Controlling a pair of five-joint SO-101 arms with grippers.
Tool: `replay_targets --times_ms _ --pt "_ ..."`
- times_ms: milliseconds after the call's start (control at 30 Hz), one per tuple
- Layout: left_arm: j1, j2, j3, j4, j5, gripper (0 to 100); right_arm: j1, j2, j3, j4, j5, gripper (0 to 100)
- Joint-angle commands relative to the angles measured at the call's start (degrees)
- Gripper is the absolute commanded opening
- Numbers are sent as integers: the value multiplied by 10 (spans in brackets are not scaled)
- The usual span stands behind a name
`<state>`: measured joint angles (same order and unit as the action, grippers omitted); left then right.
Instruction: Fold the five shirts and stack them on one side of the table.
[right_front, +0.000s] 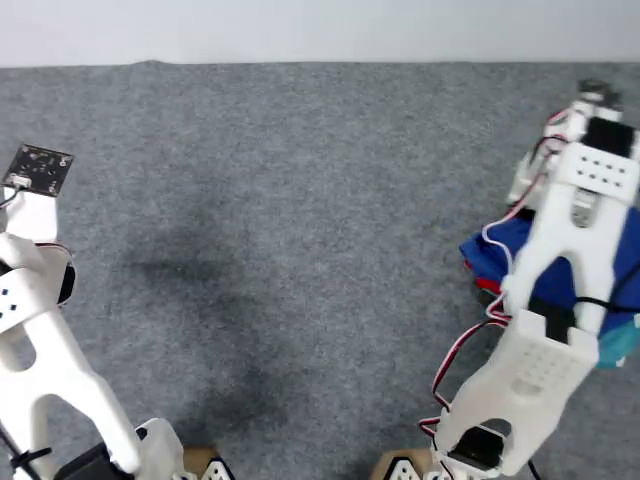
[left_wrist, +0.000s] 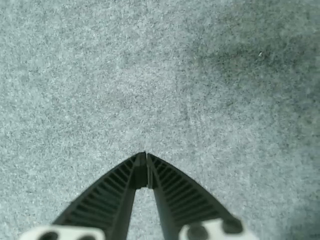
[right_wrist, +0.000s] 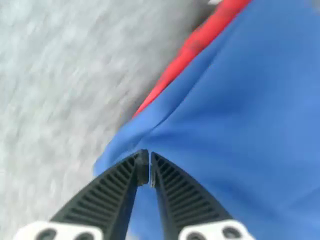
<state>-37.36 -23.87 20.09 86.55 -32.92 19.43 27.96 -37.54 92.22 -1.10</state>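
A stack of folded shirts lies at the table's right side, with a blue shirt (right_front: 493, 255) on top, a red one (right_front: 486, 286) under it and a teal edge (right_front: 620, 345) showing nearer the front. My right arm (right_front: 570, 230) stands over this stack and hides much of it. In the right wrist view my right gripper (right_wrist: 145, 170) is shut, its tips just above the blue shirt (right_wrist: 240, 125) near its edge, with the red shirt (right_wrist: 200, 40) peeking out beneath. My left gripper (left_wrist: 146, 162) is shut with nothing in it over bare grey carpet.
The table is covered in grey carpet (right_front: 300, 220), bare across the middle and left. My left arm (right_front: 30, 300) stands at the left edge. A pale wall (right_front: 300, 30) runs along the far edge.
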Motion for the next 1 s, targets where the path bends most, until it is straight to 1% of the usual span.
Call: replay_targets --times_ms 0,100,233,433,633,833,900,967 --pt "0 -18 -2 5 -1 6 34 -3 -9 -96 -2 9" --pt "0 -18 -2 5 -1 6 45 58 -10 -178 -2 9" --pt "0 -18 -2 5 -1 6 42 120 -11 -269 -1 9" --pt "0 -18 -3 18 -1 6 42 128 -16 -354 34 9" --pt "1 -18 -3 18 -1 6 44 87 -57 -305 33 9" --pt "2 -18 -3 18 -1 6 44 57 -57 -175 32 9" --pt "3 -18 -3 18 -1 6 45 59 -54 -169 32 9" --pt "3 -18 -2 18 -1 6 46 80 -47 -190 35 9"
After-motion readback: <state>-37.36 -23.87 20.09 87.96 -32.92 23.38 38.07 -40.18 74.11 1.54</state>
